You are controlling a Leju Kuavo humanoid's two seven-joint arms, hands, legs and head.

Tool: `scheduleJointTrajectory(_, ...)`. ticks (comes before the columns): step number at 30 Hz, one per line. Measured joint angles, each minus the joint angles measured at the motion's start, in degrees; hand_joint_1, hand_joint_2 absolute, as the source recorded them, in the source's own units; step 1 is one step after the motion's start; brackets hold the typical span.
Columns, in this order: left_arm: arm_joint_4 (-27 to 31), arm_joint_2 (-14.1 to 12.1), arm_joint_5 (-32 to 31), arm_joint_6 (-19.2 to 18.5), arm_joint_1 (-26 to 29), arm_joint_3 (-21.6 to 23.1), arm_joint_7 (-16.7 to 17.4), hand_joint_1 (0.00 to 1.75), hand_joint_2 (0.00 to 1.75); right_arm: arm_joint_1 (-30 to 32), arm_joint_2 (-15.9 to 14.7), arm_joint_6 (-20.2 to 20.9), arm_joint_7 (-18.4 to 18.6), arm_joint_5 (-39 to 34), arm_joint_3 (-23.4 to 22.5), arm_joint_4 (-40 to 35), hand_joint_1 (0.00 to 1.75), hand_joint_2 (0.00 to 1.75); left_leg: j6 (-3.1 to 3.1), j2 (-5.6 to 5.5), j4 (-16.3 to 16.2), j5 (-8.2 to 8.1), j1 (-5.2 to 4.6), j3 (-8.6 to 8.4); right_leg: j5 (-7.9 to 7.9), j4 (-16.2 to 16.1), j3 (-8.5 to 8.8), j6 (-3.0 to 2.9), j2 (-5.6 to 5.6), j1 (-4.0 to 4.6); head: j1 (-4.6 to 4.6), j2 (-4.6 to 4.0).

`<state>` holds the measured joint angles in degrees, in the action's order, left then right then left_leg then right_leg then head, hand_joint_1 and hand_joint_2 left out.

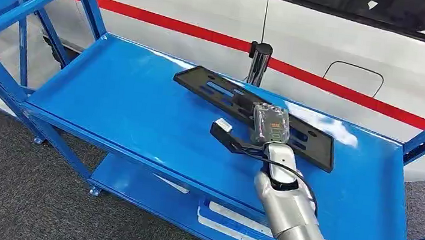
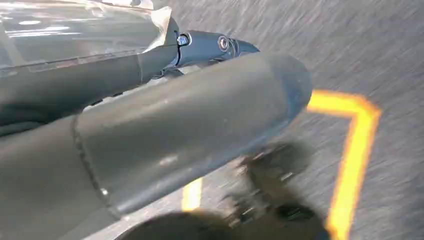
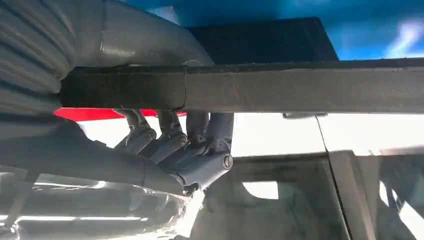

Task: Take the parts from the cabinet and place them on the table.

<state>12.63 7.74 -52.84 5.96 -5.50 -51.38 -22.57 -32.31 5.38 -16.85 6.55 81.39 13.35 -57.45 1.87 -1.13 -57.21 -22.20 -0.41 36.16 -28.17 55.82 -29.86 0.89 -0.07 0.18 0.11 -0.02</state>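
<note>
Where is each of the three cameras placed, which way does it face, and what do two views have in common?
Head view: high on the body, facing forward and down at the blue shelf; the right hand grips the black part.
Left wrist view: behind the left hand, facing the grey floor with yellow lines.
Right wrist view: behind the right hand, facing along the black part toward the white vehicle.
Shared: head and right wrist views show the hand on the part.
</note>
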Motion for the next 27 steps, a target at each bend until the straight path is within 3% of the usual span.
scheduleJointTrajectory(2,0.02,0.09,3.45,-0.28,-0.55,-1.86,-4.10,0.00,0.00,1.80,-0.13,-0.50,-2.60,-1.92,-0.02,-4.89,1.75,1.75,0.00,0.01,0.00,0.00,-0.01,0.00,0.00,0.00,0.01,0.00,0.00,0.00,-0.04,0.00)
scheduleJointTrajectory(6,0.02,0.09,3.64,-1.18,-1.00,-3.61,-6.98,0.00,0.00,5.43,-0.78,-3.07,-7.70,-10.20,0.06,-16.18,1.75,1.75,0.00,-0.03,0.00,0.00,-0.01,0.05,-0.01,0.00,-0.02,0.00,-0.03,0.00,-0.02,0.00)
scheduleJointTrajectory(7,0.02,0.09,3.70,-1.89,-0.97,-3.72,-7.40,0.00,1.75,6.38,-1.39,-4.11,-9.47,-13.95,0.35,-20.75,1.75,1.75,0.00,-0.03,0.00,0.00,-0.01,0.08,-0.01,0.00,-0.07,0.00,-0.03,-0.01,-0.04,0.00)
scheduleJointTrajectory(16,0.02,0.39,6.48,-5.50,-1.75,-6.41,-7.48,0.00,1.75,10.37,-7.50,-6.01,-14.25,-24.09,3.28,-46.47,1.75,1.75,0.00,0.02,0.00,-0.03,-0.04,0.12,-0.03,-0.02,-0.12,-0.02,-0.01,-0.02,-0.02,0.00)
scheduleJointTrajectory(21,0.02,0.83,6.02,-3.73,-2.06,-6.58,-5.04,0.00,1.75,11.87,-10.77,-7.08,-14.94,-29.91,4.83,-52.40,1.75,1.75,0.00,0.00,0.00,-0.03,-0.04,0.11,-0.02,-0.02,-0.09,-0.01,-0.01,-0.01,-0.04,0.00)
scheduleJointTrajectory(27,0.02,1.03,6.89,-3.93,-2.29,-7.37,-0.64,0.00,1.75,12.99,-13.16,-6.71,-15.95,-38.17,5.60,-53.30,1.75,1.75,0.00,0.00,0.00,-0.02,-0.04,0.11,-0.01,-0.01,-0.08,0.01,-0.01,-0.01,-0.02,0.00)
